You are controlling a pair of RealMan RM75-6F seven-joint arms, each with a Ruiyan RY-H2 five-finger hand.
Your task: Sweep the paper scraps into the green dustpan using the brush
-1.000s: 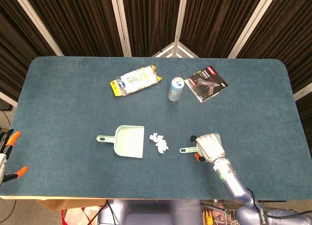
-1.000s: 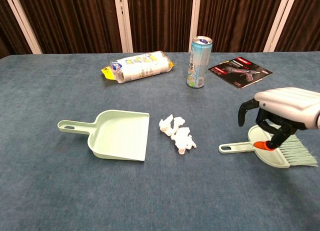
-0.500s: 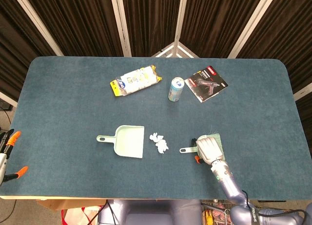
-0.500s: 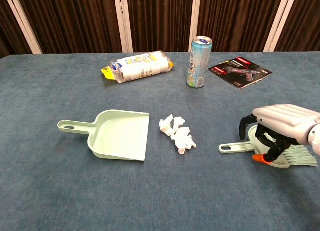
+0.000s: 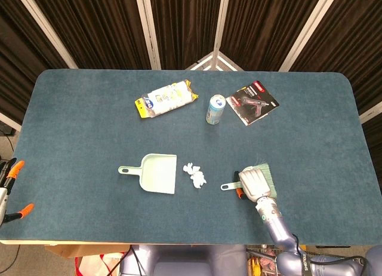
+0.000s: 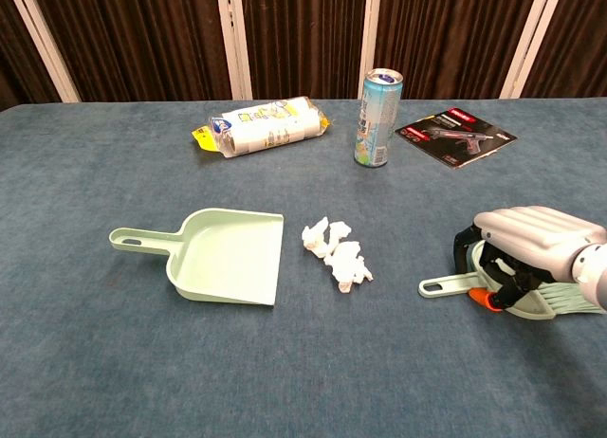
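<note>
The green dustpan [image 5: 158,174] [image 6: 228,258] lies flat left of centre, its handle pointing left and its mouth facing right. White paper scraps [image 5: 195,175] [image 6: 339,253] sit in a small heap just off its open edge. Further right lies the green brush [image 5: 227,185] [image 6: 446,284], handle towards the scraps and bristles [image 6: 579,301] to the right. My right hand [image 5: 253,183] [image 6: 531,234] is down on the brush body, fingers curled around it and the orange-tipped thumb at its near side. My left hand appears only in the head view.
At the back stand a drink can [image 5: 215,109] [image 6: 377,118], a white snack packet [image 5: 166,98] [image 6: 266,125] and a red-and-black booklet [image 5: 252,104] [image 6: 455,135]. The orange-tipped fingers of my open left hand are at the table's left edge. The front edge runs close behind my right forearm.
My right hand has sunk from above the brush onto it and its fingers have curled around the body. The brush handle has shifted slightly right. Dustpan and scraps have stayed put.
</note>
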